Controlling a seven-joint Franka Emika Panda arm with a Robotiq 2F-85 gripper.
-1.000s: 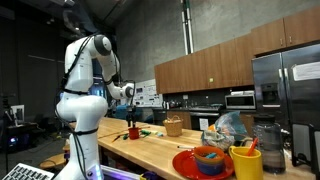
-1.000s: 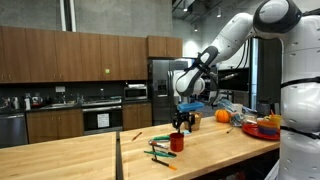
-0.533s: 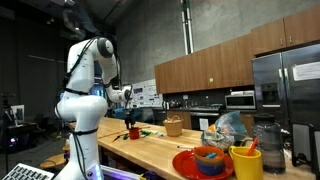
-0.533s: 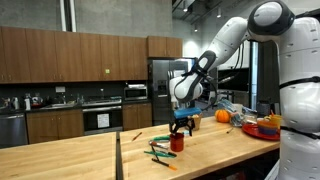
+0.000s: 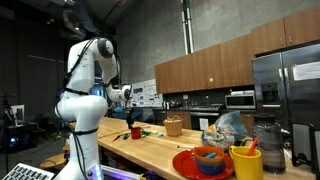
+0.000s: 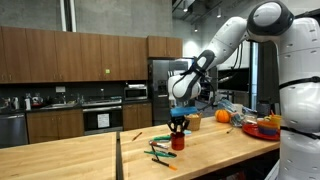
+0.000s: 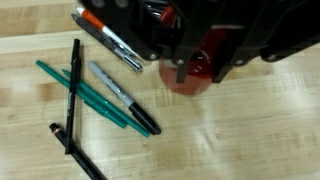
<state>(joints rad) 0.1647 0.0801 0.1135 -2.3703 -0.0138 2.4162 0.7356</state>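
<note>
Gripper (image 6: 178,127) shifted, over red cup (image 6: 178,142)

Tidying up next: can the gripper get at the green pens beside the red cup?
Probably yes: the gripper hangs over the red cup, and the green pens lie uncovered close beside it, though a black pen crosses them.
</note>
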